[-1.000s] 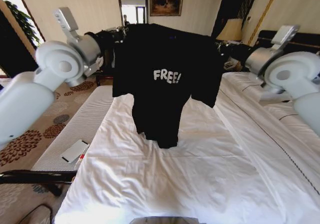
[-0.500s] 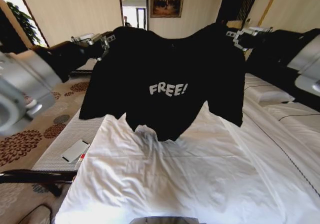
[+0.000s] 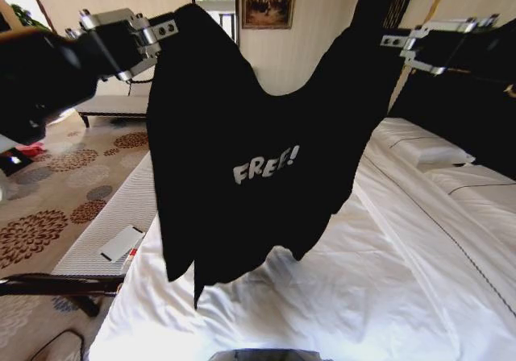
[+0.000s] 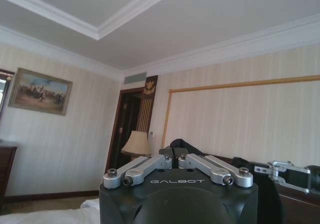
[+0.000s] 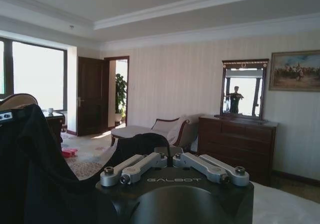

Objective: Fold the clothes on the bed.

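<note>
The clothes, a black T-shirt [image 3: 250, 151] with white "FREE!" lettering, hang in the air above the bed [image 3: 387, 296], stretched between both grippers. My left gripper [image 3: 165, 29] is shut on one shoulder at the upper left of the head view. My right gripper [image 3: 393, 41] is shut on the other shoulder at the upper right. The hem dangles just above the white sheet. In the left wrist view black fabric [image 4: 180, 146] sits pinched between the closed fingers [image 4: 145, 167]. The right wrist view shows the shirt [image 5: 40, 169] draping away from its closed fingers [image 5: 140, 165].
A pale upholstered bench [image 3: 113, 232] with a white flat object [image 3: 122, 242] on it stands along the bed's left side. Patterned carpet [image 3: 56, 184] lies beyond. White pillows [image 3: 419, 147] and a dark headboard [image 3: 459, 111] are at the right. A dresser with mirror [image 5: 240, 134] stands by the wall.
Both arms have risen and drawn back, lifting the shirt higher and closer to the camera. The shirt now hangs with a sagging neckline.
</note>
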{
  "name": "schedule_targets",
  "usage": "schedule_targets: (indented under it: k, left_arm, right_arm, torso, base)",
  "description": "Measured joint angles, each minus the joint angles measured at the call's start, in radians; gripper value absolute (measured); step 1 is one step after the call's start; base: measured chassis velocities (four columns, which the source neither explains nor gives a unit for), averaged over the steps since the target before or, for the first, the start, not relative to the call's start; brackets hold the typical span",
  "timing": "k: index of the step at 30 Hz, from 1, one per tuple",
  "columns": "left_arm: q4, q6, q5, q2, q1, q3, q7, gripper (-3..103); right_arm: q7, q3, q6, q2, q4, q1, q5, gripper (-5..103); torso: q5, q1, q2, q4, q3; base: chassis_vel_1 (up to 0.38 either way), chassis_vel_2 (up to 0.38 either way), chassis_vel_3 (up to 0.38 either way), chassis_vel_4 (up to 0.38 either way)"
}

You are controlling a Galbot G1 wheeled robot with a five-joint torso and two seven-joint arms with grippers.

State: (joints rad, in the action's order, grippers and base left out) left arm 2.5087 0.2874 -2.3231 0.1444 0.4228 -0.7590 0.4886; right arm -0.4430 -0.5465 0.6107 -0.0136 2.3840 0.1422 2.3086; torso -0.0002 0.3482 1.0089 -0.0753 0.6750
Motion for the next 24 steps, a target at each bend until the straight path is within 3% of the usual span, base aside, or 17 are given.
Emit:
schedule_targets:
  k: [2,5,8,9,12,14,16,19,21,24]
  left_arm:
    - [-0.002,0.002,0.039,0.027,0.014,0.064,0.039,0]
    - [-0.003,0.003,0.092,0.048,0.021,0.119,0.05,0]
    - [-0.005,0.015,0.207,0.088,0.061,0.208,0.04,0]
    - [-0.005,0.015,0.207,0.088,0.061,0.208,0.04,0]
    - [-0.017,0.031,0.309,0.107,0.142,0.237,0.0,0]
    - [-0.028,0.034,0.337,0.111,0.163,0.241,-0.011,0]
    - [-0.075,0.041,0.44,0.133,0.218,0.268,-0.043,0]
    - [-0.098,0.043,0.489,0.148,0.236,0.295,-0.055,0]
    - [-0.15,0.044,0.593,0.187,0.238,0.381,-0.072,0]
    - [-0.197,0.043,0.68,0.228,0.234,0.47,-0.081,0]
  right_arm:
    - [-0.061,0.004,0.037,0.017,0.017,0.003,0.038,0]
    - [-0.085,0.029,0.047,0.035,0.018,0.008,0.03,0]
    - [-0.1,0.11,0.044,0.094,-0.004,0.037,-0.069,0]
    - [-0.1,0.11,0.044,0.094,-0.004,0.037,-0.069,0]
    - [-0.081,0.117,0.027,0.178,-0.05,0.166,-0.234,0]
    - [-0.078,0.135,0.023,0.201,-0.063,0.191,-0.272,0]
    - [-0.069,0.215,0.007,0.27,-0.112,0.241,-0.39,0]
    - [-0.06,0.263,-0.001,0.306,-0.142,0.247,-0.437,0]
    - [-0.042,0.35,-0.012,0.372,-0.2,0.25,-0.502,0]
    - [-0.013,0.442,-0.023,0.441,-0.266,0.243,-0.578,0]
  torso:
    - [0.0,0.0,0.0,0.0002,0.0]
    - [0.0,0.0,0.0,0.0,0.0]
    - [0.0001,0.0,0.0,0.0001,0.0]
    - [0.0001,0.0,0.0,0.0001,0.0]
    - [0.0003,0.0,0.0,0.0002,0.0]
    - [0.0007,0.0,0.0,0.0003,0.0]
    - [0.0006,0.0,0.0,0.0001,0.0]
    - [0.0005,0.0,0.0,0.0001,0.0]
    - [-0.0001,0.0,0.0,0.0002,0.0]
    - [0.0,0.0,0.0,0.0002,0.0]
  base:
    - [0.0,0.0,0.0,0.0]
    - [0.0,0.0,0.0,0.0]
    - [0.0,0.0,0.0,0.0]
    - [0.0,0.0,0.0,0.0]
    - [0.0,0.0,0.0,0.0]
    - [0.0,0.0,0.0,0.0]
    - [0.0,0.0,0.0,0.0]
    - [0.0,0.0,0.0,0.0]
    - [0.0,0.0,0.0,0.0]
    - [0.0,0.0,0.0,0.0]
